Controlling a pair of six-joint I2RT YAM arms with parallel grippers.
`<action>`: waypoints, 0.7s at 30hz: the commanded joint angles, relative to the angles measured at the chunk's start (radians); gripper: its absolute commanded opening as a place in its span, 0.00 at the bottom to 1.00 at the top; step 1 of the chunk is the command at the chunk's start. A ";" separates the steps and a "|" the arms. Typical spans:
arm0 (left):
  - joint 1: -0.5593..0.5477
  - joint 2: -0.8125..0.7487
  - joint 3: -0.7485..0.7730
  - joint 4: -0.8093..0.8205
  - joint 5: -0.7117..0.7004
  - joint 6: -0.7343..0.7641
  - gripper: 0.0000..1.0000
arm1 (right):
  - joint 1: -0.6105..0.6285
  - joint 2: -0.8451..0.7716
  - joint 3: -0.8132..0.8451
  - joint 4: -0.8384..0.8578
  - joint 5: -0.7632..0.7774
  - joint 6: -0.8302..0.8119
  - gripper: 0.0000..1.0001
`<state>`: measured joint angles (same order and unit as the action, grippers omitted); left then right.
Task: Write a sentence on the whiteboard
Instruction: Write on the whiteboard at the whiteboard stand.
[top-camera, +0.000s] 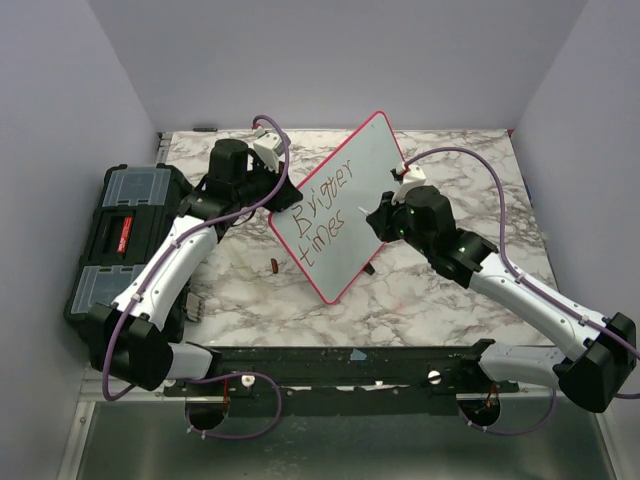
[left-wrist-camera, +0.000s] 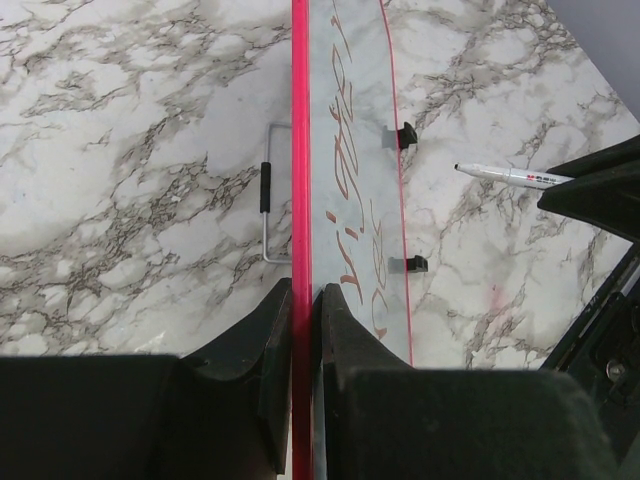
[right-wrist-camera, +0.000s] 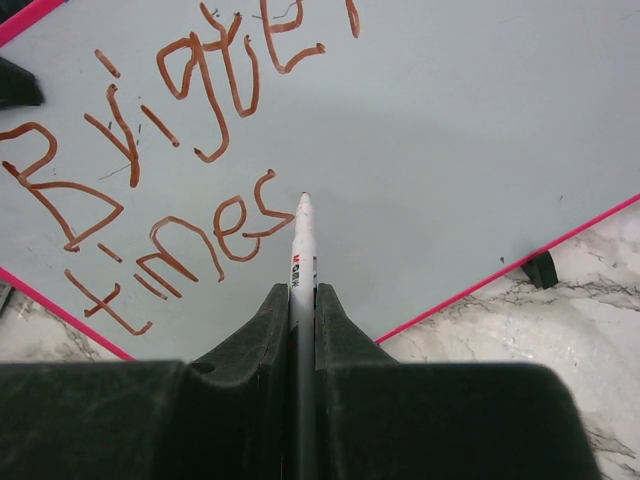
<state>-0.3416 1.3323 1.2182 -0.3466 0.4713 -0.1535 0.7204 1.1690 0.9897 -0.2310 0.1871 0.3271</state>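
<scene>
A black plastic toolbox (top-camera: 125, 235) sits at the far left. The left gripper (left-wrist-camera: 305, 295) pinches the thin pink edge of the whiteboard (top-camera: 372, 165) — a flat, smooth board with round corners, in the middle of the marble table (top-camera: 460, 300). The brown writing (right-wrist-camera: 165, 165) says "Brigter times". The right gripper (right-wrist-camera: 303, 295) squeezes a white pen (right-wrist-camera: 302, 235) — its tip is just beside the last "s".

A marble-patterned table (top-camera: 450, 300) fills mid-frame. A black toolbox (top-camera: 125, 235) sits at its left edge. A small dark-red object (top-camera: 273, 266) lies left of centre, just beside the tilted whiteboard (top-camera: 370, 170) standing at centre.
</scene>
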 joint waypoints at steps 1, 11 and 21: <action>0.002 -0.039 -0.013 0.029 -0.046 0.094 0.00 | 0.005 0.005 -0.018 -0.007 0.040 -0.022 0.01; 0.002 -0.076 -0.048 0.069 -0.122 0.084 0.00 | 0.005 0.001 -0.023 -0.018 0.047 -0.032 0.01; 0.001 -0.061 -0.043 0.067 -0.122 0.080 0.00 | 0.005 -0.011 -0.022 -0.019 0.048 -0.022 0.01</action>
<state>-0.3428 1.2877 1.1770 -0.3378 0.4377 -0.1543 0.7204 1.1694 0.9764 -0.2337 0.2089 0.3122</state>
